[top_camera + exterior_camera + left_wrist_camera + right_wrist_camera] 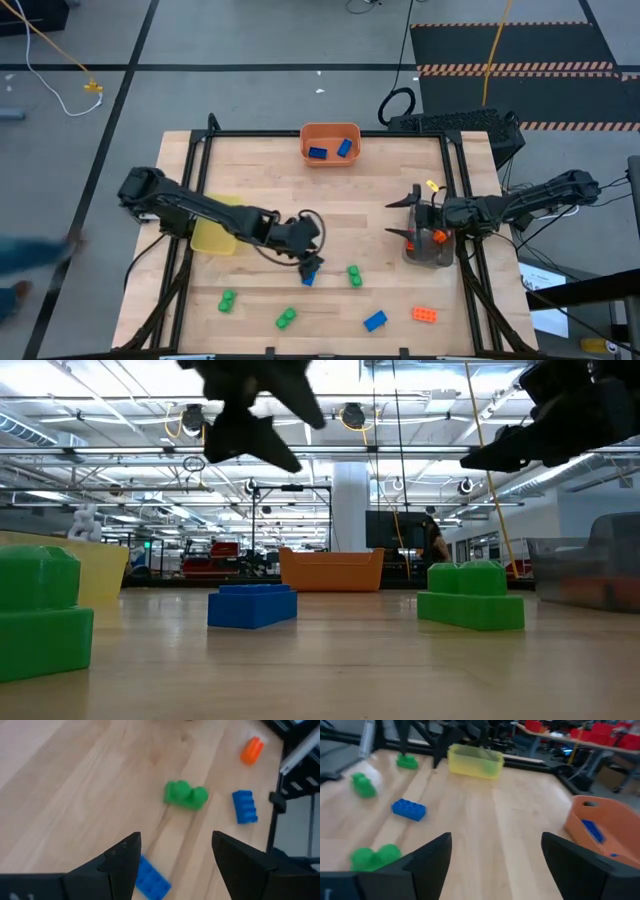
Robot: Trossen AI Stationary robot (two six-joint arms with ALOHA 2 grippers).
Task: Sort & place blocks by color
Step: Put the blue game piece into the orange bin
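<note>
My left gripper (307, 260) (175, 840) hangs open above a blue block (308, 276) (150, 879) that lies flat on the table. In the low view the left gripper (292, 445) is well clear of that blue block (252, 606). A green block (354, 275) (185, 796) rests just to the right of it. Two more green blocks (227, 300) (286, 318), a second blue block (375, 320) and an orange block (426, 315) sit near the table's near edge. My right gripper (398, 218) (495, 837) is open, raised beside the grey bin (428, 252).
The orange bin (330, 143) at the far edge holds two blue blocks. The yellow bin (212, 238) lies partly under my left arm. The grey bin holds an orange block (438, 237). Bare wood spans the table's middle. Black frame rails run along both sides.
</note>
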